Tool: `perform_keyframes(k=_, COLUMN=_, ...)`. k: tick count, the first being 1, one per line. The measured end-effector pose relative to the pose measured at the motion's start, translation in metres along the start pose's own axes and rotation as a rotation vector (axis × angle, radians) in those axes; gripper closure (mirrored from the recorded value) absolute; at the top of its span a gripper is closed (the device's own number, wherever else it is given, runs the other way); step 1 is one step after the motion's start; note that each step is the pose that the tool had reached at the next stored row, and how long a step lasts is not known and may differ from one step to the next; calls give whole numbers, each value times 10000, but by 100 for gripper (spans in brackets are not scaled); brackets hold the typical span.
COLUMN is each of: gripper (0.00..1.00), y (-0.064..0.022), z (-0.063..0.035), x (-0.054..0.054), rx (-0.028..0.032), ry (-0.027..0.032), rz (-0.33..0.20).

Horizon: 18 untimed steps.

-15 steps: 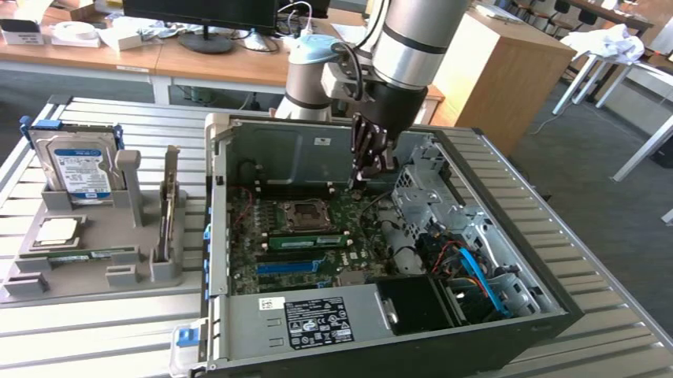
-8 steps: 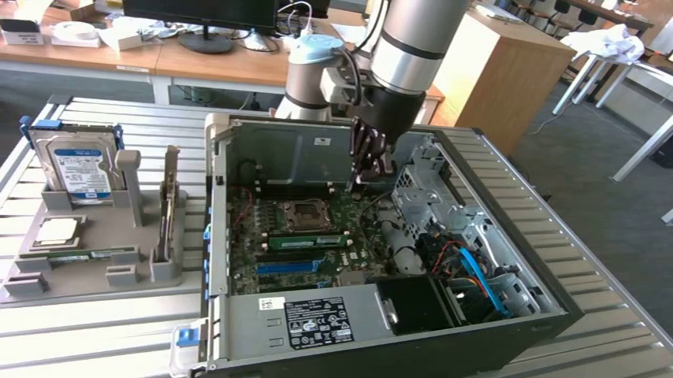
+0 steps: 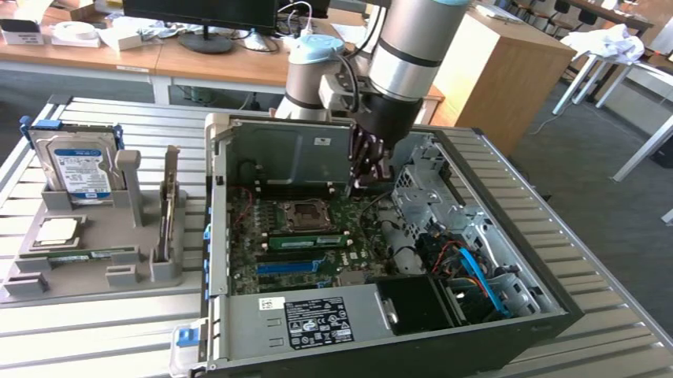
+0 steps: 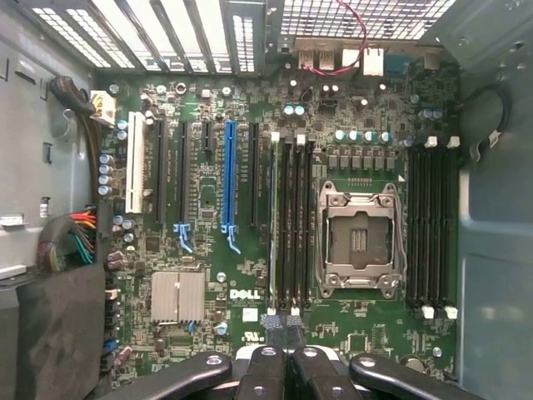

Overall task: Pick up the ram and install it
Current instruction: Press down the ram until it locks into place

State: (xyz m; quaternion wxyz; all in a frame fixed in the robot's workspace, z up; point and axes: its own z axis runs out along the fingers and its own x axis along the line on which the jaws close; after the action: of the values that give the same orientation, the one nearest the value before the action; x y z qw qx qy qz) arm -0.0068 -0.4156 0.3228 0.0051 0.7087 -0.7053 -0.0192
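Observation:
The ram [image 3: 305, 240], a long green stick, lies in a slot on the motherboard just beside the empty processor socket [image 3: 305, 214]. In the wrist view the ram [image 4: 273, 225] appears edge-on in the slot furthest from the socket [image 4: 358, 237] in that bank. My gripper [image 3: 368, 183] hangs inside the open computer case, above the board. Its fingers are shut together with nothing between them. In the wrist view the gripper [image 4: 281, 321] points down over one end of that bank of memory slots.
The case's metal walls [image 3: 315, 323] and drive cage [image 3: 431, 197] close in around the board. Outside the case, on the exterior view's left, a grey holder [image 3: 74, 276] carries a hard drive [image 3: 79, 169], a silver processor chip [image 3: 55, 231] and another green stick [image 3: 84, 253].

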Motion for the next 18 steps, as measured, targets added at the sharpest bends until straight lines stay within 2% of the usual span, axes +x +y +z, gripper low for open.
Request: perform_keyframes(k=18, gripper=90, y=-6, z=172, x=3, rx=0, ry=1, rz=0)
